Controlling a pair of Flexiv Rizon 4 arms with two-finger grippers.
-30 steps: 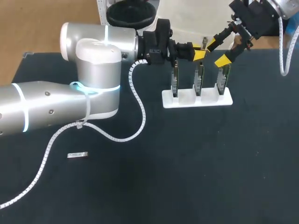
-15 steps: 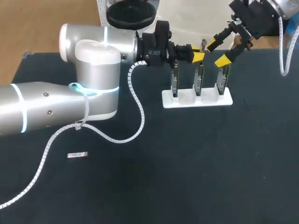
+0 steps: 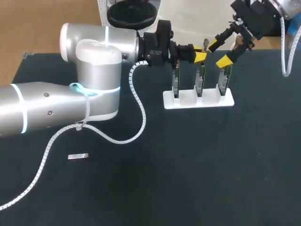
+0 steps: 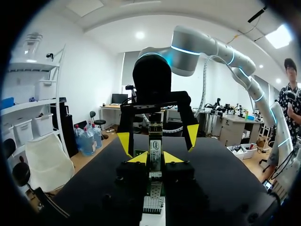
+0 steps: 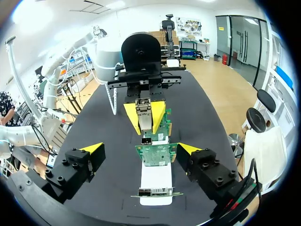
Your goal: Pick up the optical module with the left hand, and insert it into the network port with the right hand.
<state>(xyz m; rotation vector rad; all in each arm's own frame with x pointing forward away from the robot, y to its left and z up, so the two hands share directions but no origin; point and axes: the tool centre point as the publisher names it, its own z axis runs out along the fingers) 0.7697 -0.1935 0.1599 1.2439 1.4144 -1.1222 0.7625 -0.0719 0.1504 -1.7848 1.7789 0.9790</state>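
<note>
My left gripper (image 3: 200,55) is shut on a small metal optical module (image 3: 205,45), held above the middle board of a white stand (image 3: 225,101) that carries three upright green circuit boards (image 3: 200,81). In the left wrist view the module (image 4: 155,143) stands between the yellow tips of my left gripper (image 4: 155,157). My right gripper (image 3: 219,52) hangs open just right of it, fingers spread wide. In the right wrist view the right gripper (image 5: 140,148) straddles the boards (image 5: 155,153), and the left gripper (image 5: 145,114) faces it with the module (image 5: 144,109).
A second small module (image 3: 78,156) lies flat on the black table at the near left. My left arm's big elbow (image 3: 94,70) and its white cable (image 3: 136,108) lie over the table's left half.
The left gripper with the module has kept still. The right arm has kept still.
</note>
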